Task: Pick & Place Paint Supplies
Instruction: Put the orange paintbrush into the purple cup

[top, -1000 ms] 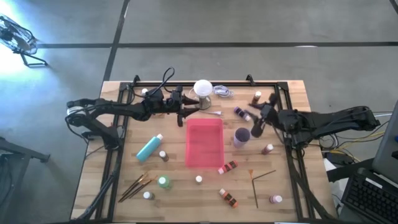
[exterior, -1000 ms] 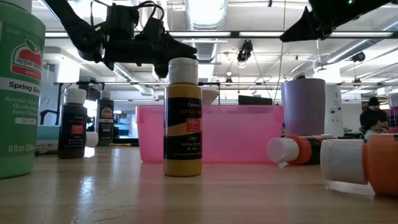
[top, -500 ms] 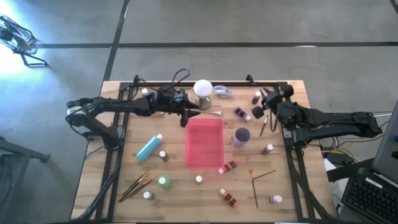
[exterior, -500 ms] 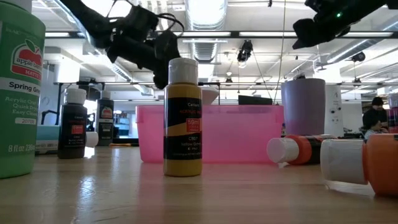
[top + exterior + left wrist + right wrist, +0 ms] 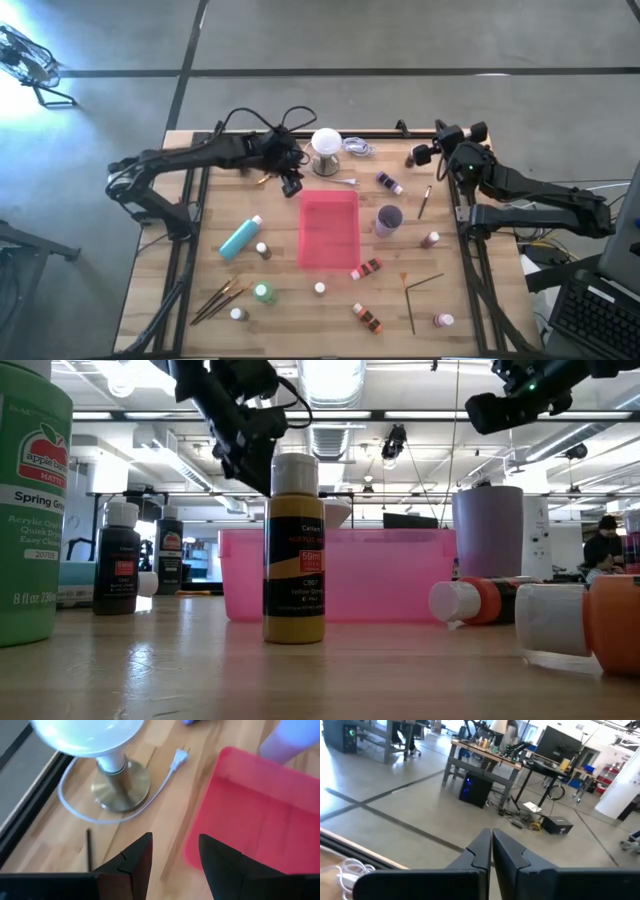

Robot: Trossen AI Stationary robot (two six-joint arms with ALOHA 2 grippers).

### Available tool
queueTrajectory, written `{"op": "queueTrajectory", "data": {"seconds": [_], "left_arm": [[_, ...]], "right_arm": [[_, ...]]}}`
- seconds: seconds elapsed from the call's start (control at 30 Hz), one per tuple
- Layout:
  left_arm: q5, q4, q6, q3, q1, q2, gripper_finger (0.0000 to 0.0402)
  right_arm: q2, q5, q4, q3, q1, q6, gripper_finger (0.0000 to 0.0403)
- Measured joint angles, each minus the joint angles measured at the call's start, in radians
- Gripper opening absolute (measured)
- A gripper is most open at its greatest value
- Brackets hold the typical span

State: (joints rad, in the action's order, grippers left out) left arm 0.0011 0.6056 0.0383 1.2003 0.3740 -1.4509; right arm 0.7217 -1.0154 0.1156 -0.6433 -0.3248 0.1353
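At the table's far edge the left gripper (image 5: pixel 291 182) hangs with fingers parted and empty between the white lamp (image 5: pixel 326 143) and the pink tray (image 5: pixel 329 229), the right gripper (image 5: pixel 424 153) is clenched on nothing, and paint bottles (image 5: pixel 389 182) and brushes (image 5: pixel 222 295) lie scattered around the tray.

A wooden table (image 5: pixel 150 290) stood on a grey concrete floor (image 5: pixel 330 40) crossed by dark lines. Beyond, desks (image 5: pixel 485 757) and bright ceiling lights (image 5: pixel 330 380) filled a workshop.
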Motion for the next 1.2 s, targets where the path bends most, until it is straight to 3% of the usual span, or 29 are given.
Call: {"op": "queueTrajectory", "data": {"seconds": [0.27,0.53,0.8,0.93,1.2], "left_arm": [[-0.004,0.150,0.034,0.088,0.000,0.000,0.0165],[-0.005,0.236,0.047,0.094,0.000,0.000,0.0165],[-0.160,0.329,0.048,0.088,0.000,0.000,0.0165],[-0.246,0.341,0.048,0.088,0.001,0.001,0.0165],[-0.266,0.358,0.078,0.066,0.000,0.001,0.0165]], "right_arm": [[0.000,0.003,-0.009,0.000,0.001,0.065,0.0008],[0.002,0.004,-0.010,0.003,0.001,0.056,0.0008],[0.002,0.006,-0.018,0.004,0.001,0.055,0.0008],[0.002,0.064,-0.021,0.004,0.001,0.043,0.0008],[0.002,0.151,-0.025,0.006,0.001,0.048,0.0008]]}}
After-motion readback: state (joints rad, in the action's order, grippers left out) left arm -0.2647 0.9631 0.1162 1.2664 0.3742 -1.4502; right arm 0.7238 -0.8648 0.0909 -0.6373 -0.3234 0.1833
